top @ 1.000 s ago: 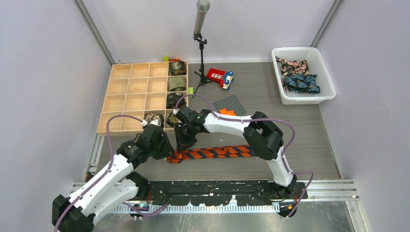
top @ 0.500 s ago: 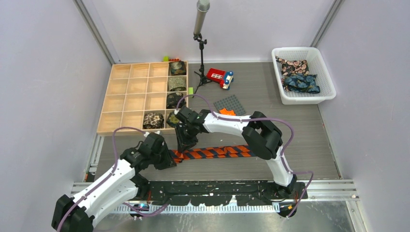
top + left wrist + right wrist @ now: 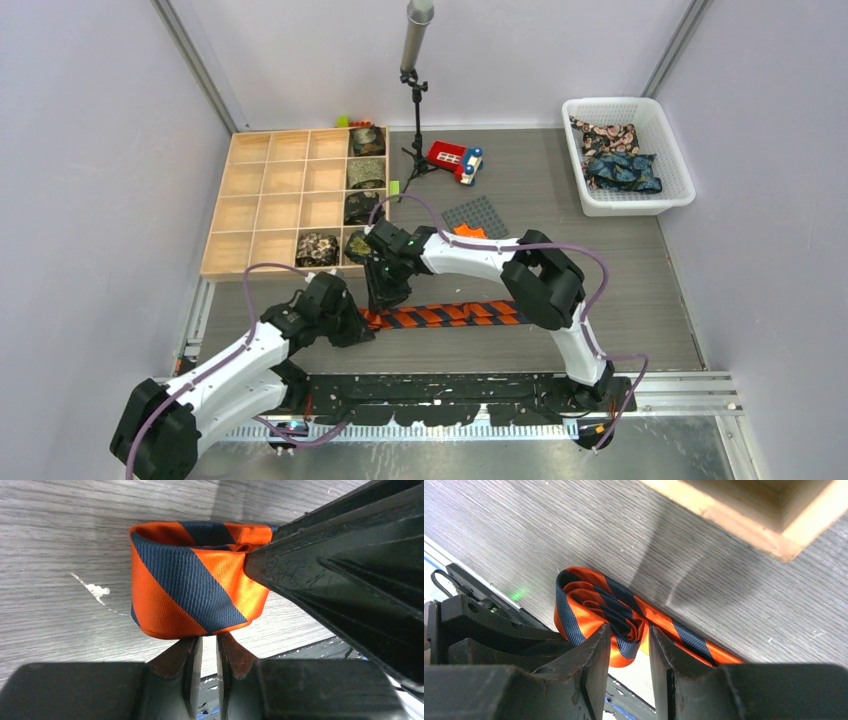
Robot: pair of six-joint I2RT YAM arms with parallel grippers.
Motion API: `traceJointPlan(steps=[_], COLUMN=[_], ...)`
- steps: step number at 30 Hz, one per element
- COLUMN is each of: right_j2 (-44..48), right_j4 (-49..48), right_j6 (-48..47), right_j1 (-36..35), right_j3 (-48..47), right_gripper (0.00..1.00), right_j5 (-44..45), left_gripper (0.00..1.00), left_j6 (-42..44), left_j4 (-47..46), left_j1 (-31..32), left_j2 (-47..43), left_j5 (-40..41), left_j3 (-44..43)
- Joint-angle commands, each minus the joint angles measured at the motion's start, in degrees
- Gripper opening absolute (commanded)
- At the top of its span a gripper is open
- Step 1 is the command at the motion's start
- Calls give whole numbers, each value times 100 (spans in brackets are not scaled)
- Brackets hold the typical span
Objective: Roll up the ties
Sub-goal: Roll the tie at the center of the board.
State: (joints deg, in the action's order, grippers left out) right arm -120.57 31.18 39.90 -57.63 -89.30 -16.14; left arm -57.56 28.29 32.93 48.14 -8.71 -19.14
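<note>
Top external view: the striped tie (image 3: pixel 450 314) lies flat on the tabletop (image 3: pixel 600 290), running from 3 to 9 o'clock, and its 9 o'clock end is wound into a roll (image 3: pixel 195 580). The right arm (image 3: pixel 480 258) crosses above it and hides part of the stripes.

The right jaws stand partly spread with folds of the roll between them. The left jaws are almost together, tips at the roll's edge; I cannot tell whether they pinch cloth.

- **10 o'clock:** a wooden tray (image 3: pixel 290 200) holding rolled ties (image 3: pixel 366 175).
- **12 o'clock:** a red toy car (image 3: pixel 455 158) and a black stand (image 3: pixel 413 90).
- **2 o'clock:** a white basket (image 3: pixel 672 150) with loose ties (image 3: pixel 615 155).
- **Just past the right arm:** a grey studded plate (image 3: pixel 478 215).
</note>
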Motion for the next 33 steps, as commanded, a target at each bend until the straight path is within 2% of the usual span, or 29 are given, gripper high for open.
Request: traceJointPlan(steps=[1, 9, 18, 27, 33], right_j2=[450, 628, 1002, 1908, 1895], right_j4=[-297, -709, -885, -1911, -2152], right_j6=[329, 683, 869, 1191, 1208], right_j1=[14, -2, -11, -21, -24], right_j3=[300, 631, 767, 2078, 2216], right_gripper=[40, 40, 46, 47, 47], right_j5=[90, -8, -25, 231, 217], left_gripper=[18, 19, 19, 19, 19], left_j6=[-173, -211, -203, -181, -168], left_j4=[-548, -658, -819, -957, -1036], left_j1=[3, 3, 3, 3, 0], left_j2=[84, 165, 256, 257, 264], left_j5=[220, 466, 521, 568, 573], left_j3=[25, 39, 102, 152, 178])
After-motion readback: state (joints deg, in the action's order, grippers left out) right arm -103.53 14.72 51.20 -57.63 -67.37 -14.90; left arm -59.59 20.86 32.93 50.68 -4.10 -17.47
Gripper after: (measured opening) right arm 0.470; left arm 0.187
